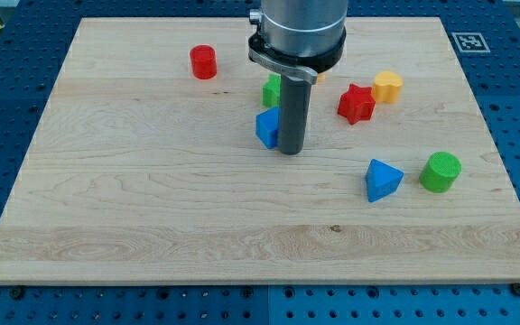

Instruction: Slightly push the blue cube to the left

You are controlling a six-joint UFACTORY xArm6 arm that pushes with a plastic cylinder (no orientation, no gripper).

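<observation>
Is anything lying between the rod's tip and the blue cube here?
No. In the camera view, my tip sits directly against the blue cube on its right side, with no other block and no visible gap between them.

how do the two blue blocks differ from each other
The blue cube sits mid-board, partly hidden by the rod, with my tip right beside it on the view's right. The blue triangular block lies fully in view, lower right, away from my tip, next to the green cylinder. Both are the same blue.
</observation>
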